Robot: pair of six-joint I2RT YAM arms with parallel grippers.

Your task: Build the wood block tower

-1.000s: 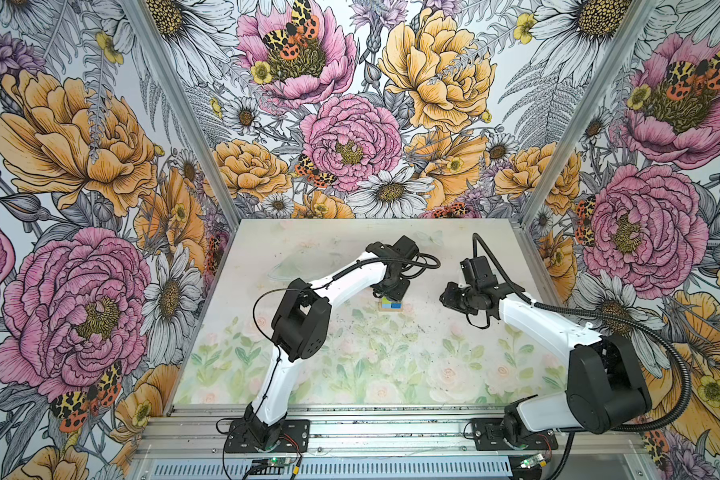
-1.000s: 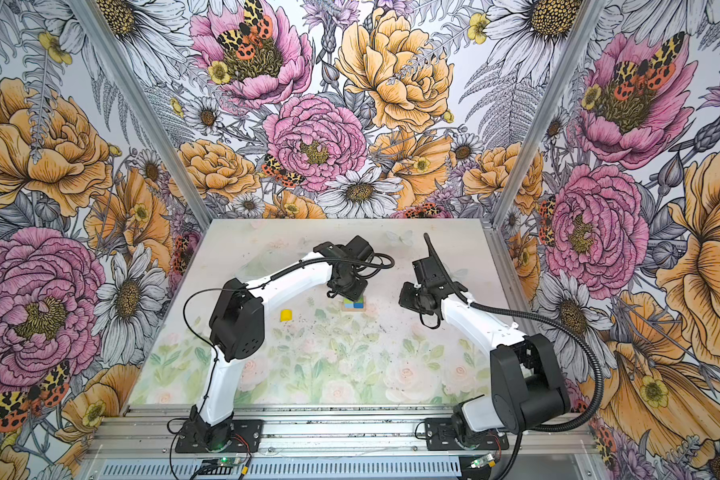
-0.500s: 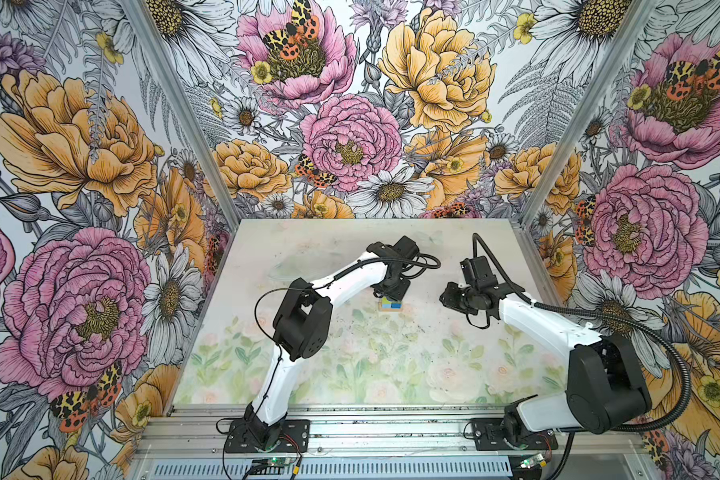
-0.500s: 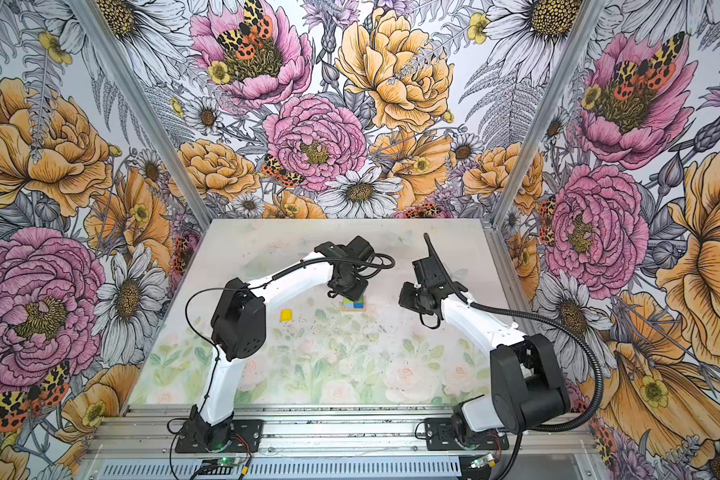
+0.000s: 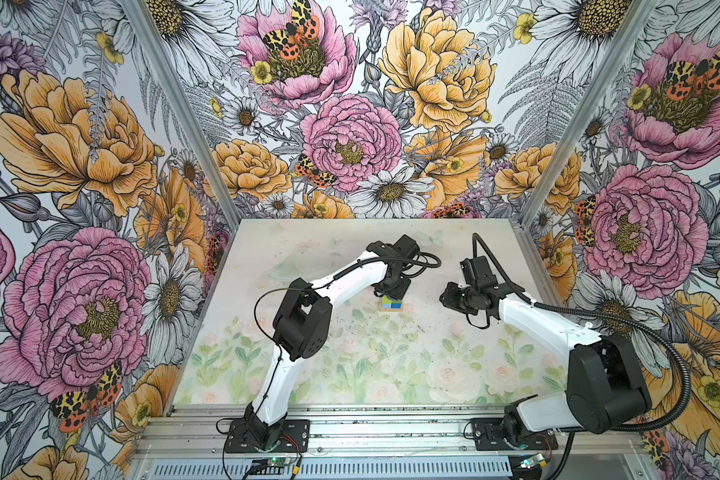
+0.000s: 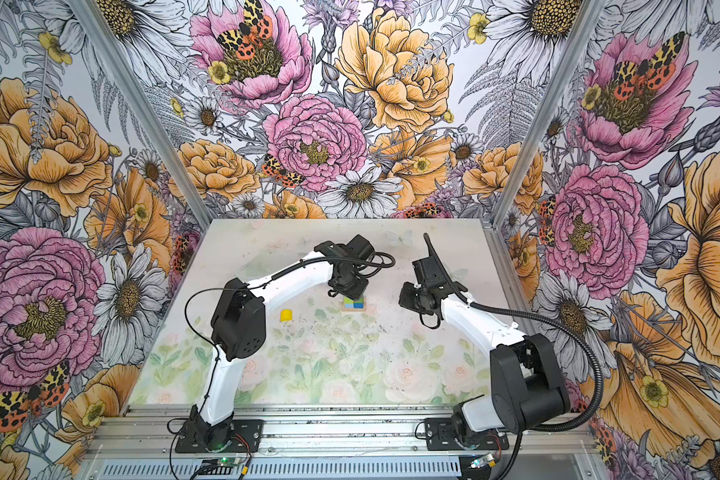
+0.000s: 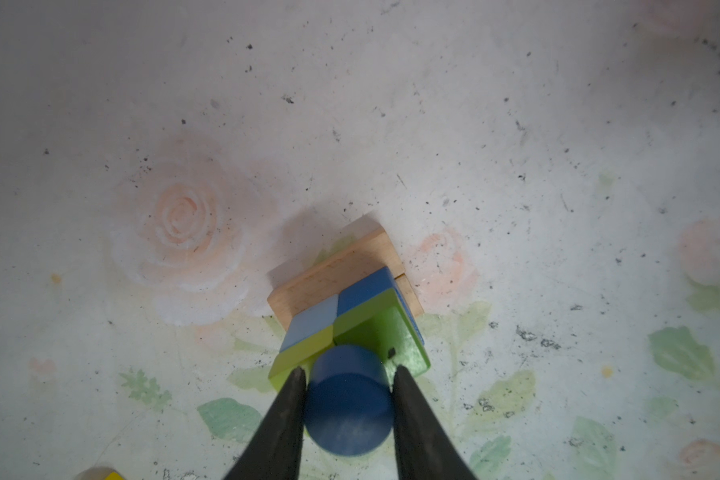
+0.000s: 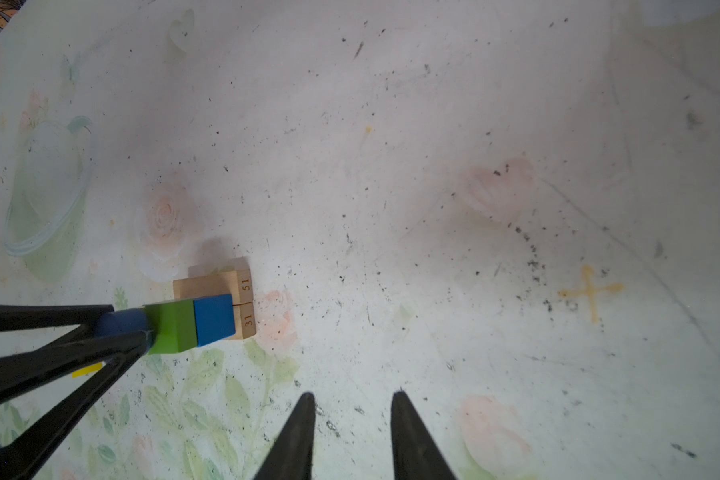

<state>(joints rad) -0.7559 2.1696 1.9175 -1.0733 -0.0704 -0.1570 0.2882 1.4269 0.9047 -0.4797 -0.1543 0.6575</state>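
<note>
Where the wood block tower [image 5: 391,302] is standing: near the middle of the table [image 5: 350,374] in both top views, well away from every edge.
tan bars [image 7: 337,270]: lying flat side by side and touching, forming the base layer. Their end faces are showing "51" and "31" in the right wrist view.
light blue cube [image 7: 312,324]: sitting on the bars, touching its darker neighbour.
dark blue cube [image 7: 366,289]: sitting on the bars beside it, completing the second layer.
green cubes [image 7: 375,332]: resting one on each blue cube, side by side, making the third layer.
blue cylinder [image 7: 348,407]: standing upright over the green layer. Cannot tell whether its base is touching the cubes or hanging just above them.
left gripper [image 7: 348,369]: pointing straight down over the tower, grasping the cylinder. Its fingers [image 7: 292,399] are pressing on opposite sides of the round wall.
right gripper [image 8: 352,409]: hovering to the right of the tower, apart from it. Its jaws are standing spread with only bare table showing between them, holding nothing.
yellow half-round [image 6: 286,315]: lying alone on the table, left of the tower in a top view and well apart from it, with neither gripper touching it.
</note>
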